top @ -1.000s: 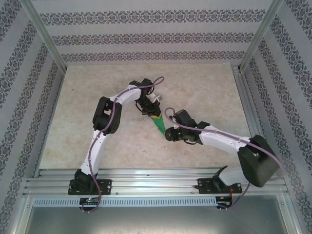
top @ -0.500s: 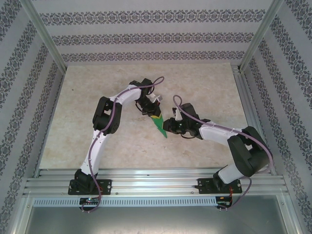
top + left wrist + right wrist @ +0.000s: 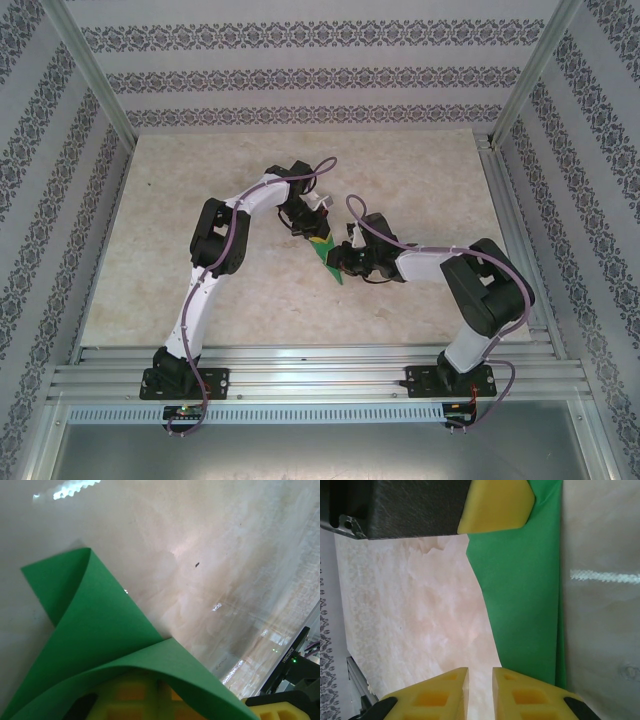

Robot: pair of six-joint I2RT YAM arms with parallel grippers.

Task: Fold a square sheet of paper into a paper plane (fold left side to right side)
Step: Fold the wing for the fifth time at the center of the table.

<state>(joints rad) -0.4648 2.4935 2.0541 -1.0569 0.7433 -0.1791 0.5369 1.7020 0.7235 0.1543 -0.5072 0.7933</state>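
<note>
The green paper (image 3: 330,268) lies on the table (image 3: 200,180) as a narrow pointed strip. Its far end is at the left pincer (image 3: 316,236) and its tip runs away from that pincer toward the arm bases, much as it lay a second ago. The left pincer has not shifted. Its jaws are together, and in its own wrist view the green paper (image 3: 100,630) curls up and over its yellow fingers (image 3: 125,700), so whether a layer is nipped between them cannot be told. The right pincer (image 3: 343,258) was a second ago well down the strip from the left pincer, by the pointed tip. It has since travelled up the paper's edge and now sits just beside the left pincer. The right arm's elbow (image 3: 490,290) has drawn in and sunk lower behind it. The right pincer's jaws have narrowed as well. The right wrist view shows the right pincer (image 3: 480,680) a thin slit apart with bare table (image 3: 410,620) showing through. One finger (image 3: 530,697) overlaps the edge of the green paper (image 3: 525,595), and the left pincer's yellow pad (image 3: 495,505) rests at the sheet's far end.
</note>
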